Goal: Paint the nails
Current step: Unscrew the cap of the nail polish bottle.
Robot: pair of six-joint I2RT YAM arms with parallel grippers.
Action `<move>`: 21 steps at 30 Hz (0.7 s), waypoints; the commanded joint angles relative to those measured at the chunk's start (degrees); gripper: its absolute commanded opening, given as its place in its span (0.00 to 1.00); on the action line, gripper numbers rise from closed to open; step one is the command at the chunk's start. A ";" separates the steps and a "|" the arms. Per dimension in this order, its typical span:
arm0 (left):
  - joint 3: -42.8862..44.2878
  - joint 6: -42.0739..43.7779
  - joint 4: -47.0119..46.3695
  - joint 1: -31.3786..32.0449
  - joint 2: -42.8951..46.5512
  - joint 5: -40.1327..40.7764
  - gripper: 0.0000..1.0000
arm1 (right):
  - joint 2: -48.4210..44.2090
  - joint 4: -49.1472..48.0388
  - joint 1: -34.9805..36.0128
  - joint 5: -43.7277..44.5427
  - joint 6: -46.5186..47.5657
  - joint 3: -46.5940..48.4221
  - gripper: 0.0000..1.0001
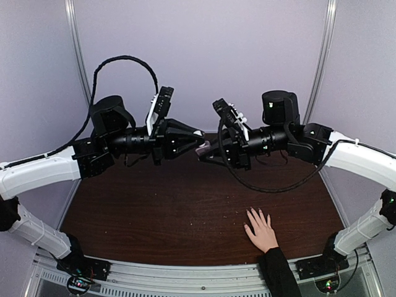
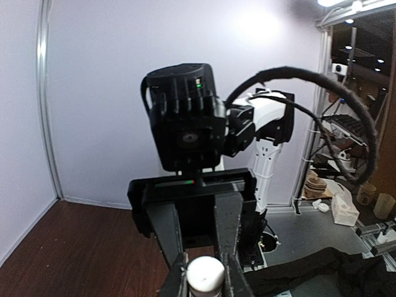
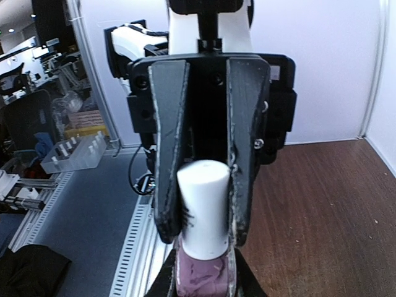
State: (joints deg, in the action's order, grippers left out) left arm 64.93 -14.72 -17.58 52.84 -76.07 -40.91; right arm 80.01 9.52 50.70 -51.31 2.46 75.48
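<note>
A light-skinned hand (image 1: 262, 230) with spread fingers and a black sleeve lies flat on the brown table (image 1: 154, 210) at the front right; its nails are too small to make out. Both arms are raised and meet above the table's back middle, well away from the hand. My right gripper (image 1: 205, 154) (image 3: 201, 279) is shut on the purple glass body of a small polish bottle (image 3: 201, 281). My left gripper (image 1: 195, 143) (image 2: 205, 276) is shut on the bottle's white cap (image 3: 203, 207) (image 2: 205, 272). In the top view the bottle (image 1: 202, 149) shows as a small pale patch between the fingers.
Pale walls with metal posts close in the back and sides. A metal rail (image 1: 185, 278) runs along the near edge by the arm bases. A black cable (image 1: 266, 185) hangs from the right arm over the table.
</note>
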 commanded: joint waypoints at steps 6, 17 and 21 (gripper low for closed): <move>3.73 -4.15 8.69 0.50 -2.91 20.81 0.00 | -0.24 -0.33 -0.51 27.19 -0.08 0.49 0.01; 3.30 -4.62 11.53 0.32 -1.13 28.88 0.69 | 2.43 1.05 -0.64 30.02 -0.13 2.49 0.01; 1.41 -4.48 11.17 -0.31 2.50 29.72 0.97 | 2.01 1.67 -1.10 25.64 0.45 1.89 0.01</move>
State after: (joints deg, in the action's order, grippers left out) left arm 67.29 -20.47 -5.28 52.93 -77.89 -12.97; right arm 82.91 11.16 50.19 -23.09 3.03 75.61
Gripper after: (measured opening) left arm 0.942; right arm 0.213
